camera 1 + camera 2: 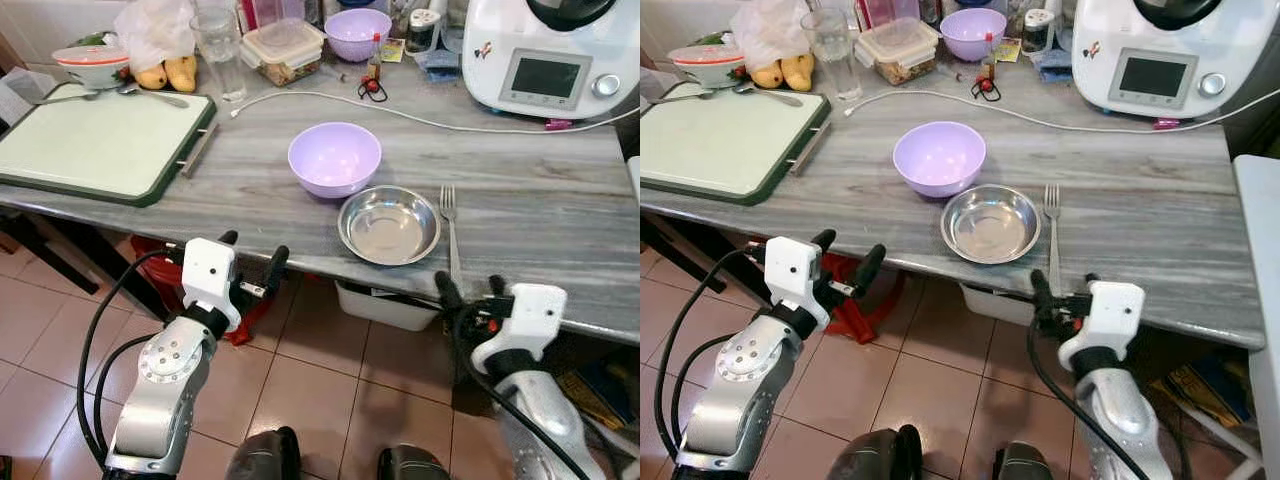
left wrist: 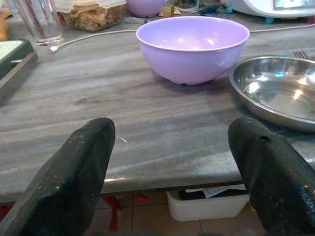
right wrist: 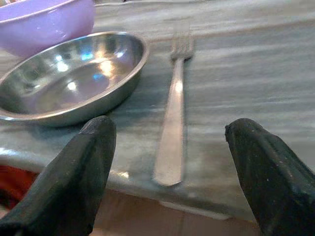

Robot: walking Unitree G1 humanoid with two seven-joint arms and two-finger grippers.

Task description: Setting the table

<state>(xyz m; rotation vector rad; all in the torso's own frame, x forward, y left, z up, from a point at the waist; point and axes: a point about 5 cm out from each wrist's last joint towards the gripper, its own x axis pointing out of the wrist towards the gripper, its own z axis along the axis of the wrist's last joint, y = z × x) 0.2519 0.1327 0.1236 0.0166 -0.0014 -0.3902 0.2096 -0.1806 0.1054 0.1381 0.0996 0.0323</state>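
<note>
a shallow round stainless-steel dish [image 1: 389,225] sits near the front edge of a grey wood-grain table [image 1: 540,200], its polished basin catching highlights. a smooth lilac plastic bowl [image 1: 334,158] stands just behind it to the robot's left, and a slim metal fork [image 1: 450,228] lies just beside the dish on the right, tines pointing away, handle reaching the table edge. the left gripper [image 1: 252,255] hovers in front of the table edge, its black fingers spread apart and holding nothing; the right gripper [image 1: 470,289] hangs likewise parted before the fork handle. farther back lie a green-rimmed cutting board [image 1: 100,145], a white cable [image 1: 420,118] and a white kitchen machine [image 1: 550,55].
</note>
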